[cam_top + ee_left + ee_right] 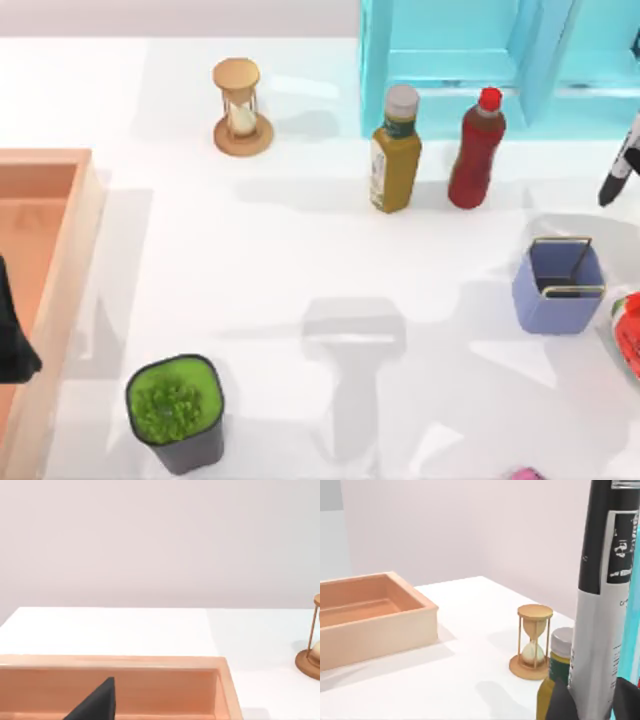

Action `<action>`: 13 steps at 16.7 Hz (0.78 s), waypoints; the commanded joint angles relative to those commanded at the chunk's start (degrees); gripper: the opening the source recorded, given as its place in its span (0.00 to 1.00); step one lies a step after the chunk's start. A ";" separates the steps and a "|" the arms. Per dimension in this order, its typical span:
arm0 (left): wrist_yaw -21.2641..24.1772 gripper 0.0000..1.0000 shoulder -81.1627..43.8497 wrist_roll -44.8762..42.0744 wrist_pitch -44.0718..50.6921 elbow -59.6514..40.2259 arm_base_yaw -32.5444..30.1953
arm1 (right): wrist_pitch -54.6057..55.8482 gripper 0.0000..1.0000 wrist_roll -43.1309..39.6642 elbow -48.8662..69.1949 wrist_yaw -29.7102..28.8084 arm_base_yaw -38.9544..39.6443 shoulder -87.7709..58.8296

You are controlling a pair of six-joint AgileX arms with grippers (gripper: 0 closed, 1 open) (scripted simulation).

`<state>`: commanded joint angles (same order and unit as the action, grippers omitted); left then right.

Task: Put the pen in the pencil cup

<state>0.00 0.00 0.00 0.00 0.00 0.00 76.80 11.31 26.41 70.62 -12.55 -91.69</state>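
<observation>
top view has the pen (pixel 622 165), black with a white band, tilted at the table's right edge, beyond the pencil cup (pixel 558 289). right gripper (pixel 590 700) clenches the pen; red bottle (pixel 476 150) stands near. left gripper (pixel 95 702): cannot tell.

White worktop (pixel 300 250): hourglass (pixel 241 107) at eleven o'clock, two bottles at one, pencil cup (pixel 559 285) at three, plant pot (pixel 176 411) at seven.

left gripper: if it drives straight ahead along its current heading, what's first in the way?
Likely the far wall of the wooden tray: the left gripper sits over the tray, facing that wall. Past it, bare table; the hourglass stands off to the side. Depth is uncertain.
</observation>
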 joint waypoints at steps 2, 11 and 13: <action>0.00 1.00 0.00 0.00 0.00 0.00 0.00 | 0.00 0.00 0.00 0.00 0.00 0.00 0.00; 0.00 1.00 0.00 0.00 0.00 0.00 0.00 | 0.00 0.68 0.00 0.00 0.00 0.00 0.00; 0.00 1.00 0.00 0.00 0.00 0.00 0.00 | 0.00 0.83 0.00 0.00 0.00 0.00 0.00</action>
<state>0.00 0.00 0.00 0.00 0.00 0.00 76.80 11.31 26.41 70.62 -12.55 -91.69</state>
